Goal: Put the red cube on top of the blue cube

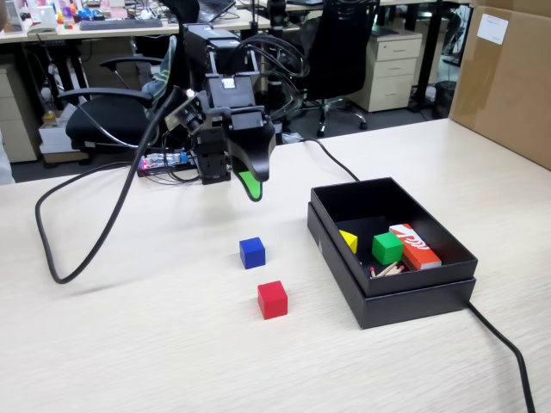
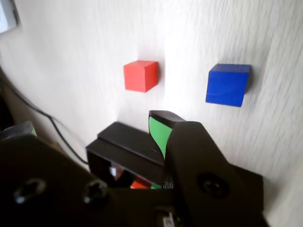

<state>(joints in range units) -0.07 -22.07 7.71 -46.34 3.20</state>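
The tool (image 1: 250,185) hangs in the air above the table (image 1: 129,327), held clear of everything, with its green-faced tip pointing down and slightly toward the near side in the fixed view. Only that one green-padded finger (image 2: 160,132) shows plainly in either view, so I cannot tell whether the jaws are apart or together; nothing is seen in them. The arm behind it is folded, its black body rising at the far side of the table, with dark cables looping off to the left.

The blue cube (image 1: 252,253) sits on the table just near of the tool tip, a small solid deep-blue block, flat on one face. The red cube (image 1: 273,299) lies nearer still and slightly to the right, a bright plain red block, a little bigger than the blue one. The two are close but apart, with bare table between them. In the wrist view the red cube (image 2: 140,75) appears left of the blue cube (image 2: 227,84).

To the right stands an open black box (image 1: 405,297), set in its lid, holding a green cube (image 1: 386,248), a yellow piece (image 1: 349,241) and an orange-red box with white marks (image 1: 415,246).
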